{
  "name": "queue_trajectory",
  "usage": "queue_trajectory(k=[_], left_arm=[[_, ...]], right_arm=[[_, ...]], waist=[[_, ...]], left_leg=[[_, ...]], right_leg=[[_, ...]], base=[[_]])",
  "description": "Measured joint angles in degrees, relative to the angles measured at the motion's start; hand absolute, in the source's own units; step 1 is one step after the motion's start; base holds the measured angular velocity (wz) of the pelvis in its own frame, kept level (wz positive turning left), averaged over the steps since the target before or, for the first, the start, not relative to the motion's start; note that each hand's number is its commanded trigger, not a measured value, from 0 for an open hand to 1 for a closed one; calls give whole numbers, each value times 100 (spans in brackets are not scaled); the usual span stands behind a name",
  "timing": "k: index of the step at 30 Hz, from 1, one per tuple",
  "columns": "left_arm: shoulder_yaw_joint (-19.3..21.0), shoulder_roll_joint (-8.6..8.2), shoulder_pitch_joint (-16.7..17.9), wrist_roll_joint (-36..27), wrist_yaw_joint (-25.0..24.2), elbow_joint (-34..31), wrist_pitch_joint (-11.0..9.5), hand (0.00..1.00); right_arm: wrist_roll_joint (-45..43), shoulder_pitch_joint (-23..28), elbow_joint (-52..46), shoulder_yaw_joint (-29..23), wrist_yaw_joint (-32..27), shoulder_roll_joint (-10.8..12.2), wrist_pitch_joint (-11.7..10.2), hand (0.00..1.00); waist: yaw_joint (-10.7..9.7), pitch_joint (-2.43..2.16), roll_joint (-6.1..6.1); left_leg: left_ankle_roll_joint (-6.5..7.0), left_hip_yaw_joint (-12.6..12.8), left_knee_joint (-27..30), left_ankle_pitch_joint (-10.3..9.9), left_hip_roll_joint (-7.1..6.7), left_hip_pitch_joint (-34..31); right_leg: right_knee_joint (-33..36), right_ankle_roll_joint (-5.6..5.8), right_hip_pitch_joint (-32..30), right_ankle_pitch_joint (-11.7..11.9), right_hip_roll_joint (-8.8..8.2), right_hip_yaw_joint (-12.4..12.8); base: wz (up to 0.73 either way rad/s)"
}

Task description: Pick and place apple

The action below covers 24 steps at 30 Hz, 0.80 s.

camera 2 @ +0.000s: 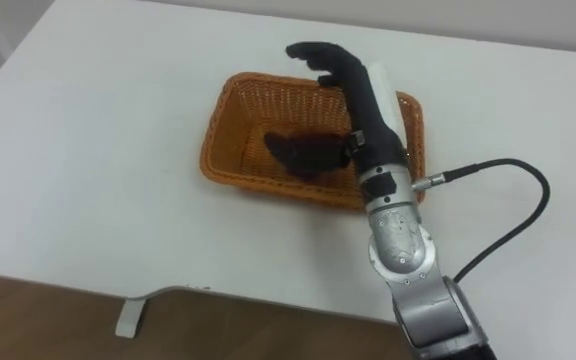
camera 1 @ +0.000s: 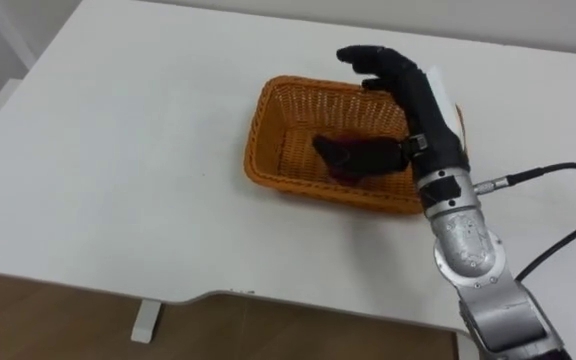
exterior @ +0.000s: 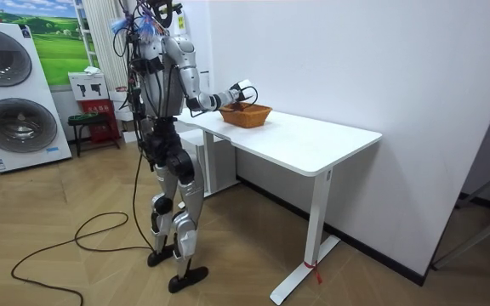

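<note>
An orange wicker basket (camera 1: pixel 268 130) stands on the white table (camera 1: pixel 118 150), right of the middle. My right hand (camera 1: pixel 408 85) reaches over it from the lower right, fingers stretched and lightly bent above the far rim, thumb (camera 1: pixel 353 155) spread down into the basket. A dark red apple (camera 1: pixel 344 173) lies on the basket floor right under the thumb and is mostly hidden by it. The fingers are not closed round the apple. In the room view I stand at the table's end with that hand (exterior: pixel 228 98) held over the basket (exterior: pixel 247 114).
The table's near edge (camera 1: pixel 208 295) runs across the bottom, with wooden floor below it. Bare tabletop spreads left of the basket and behind it. In the room view, washing machines (exterior: pixel 15 110) stand against the wall behind me.
</note>
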Motion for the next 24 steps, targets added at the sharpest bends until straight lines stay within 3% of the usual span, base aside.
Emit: queue_trajectory(k=[15,21,24], left_arm=[[-48,2,-16,-1,13,-3,-9,0],[41,2,14,-5,12,72,-59,0],[86,6,51,0,56,199,-120,0]], right_arm=[[27,4,204,-51,-110,-7,23,0],[249,5,-117,-646,-580,-36,-58,0],[173,1,-312,-1110,-1055,-45,-249,0]], waist=[[-36,-2,8],[-167,-25,3],[-313,-83,0]], left_leg=[[0,5,2,0,-1,1],[0,3,10,1,-2,7],[0,-16,0,1,-3,52]], right_leg=[[-2,0,-9,0,1,24],[4,0,0,0,-4,-13],[0,0,50,0,-3,-38]], base=[[0],[0],[3]])
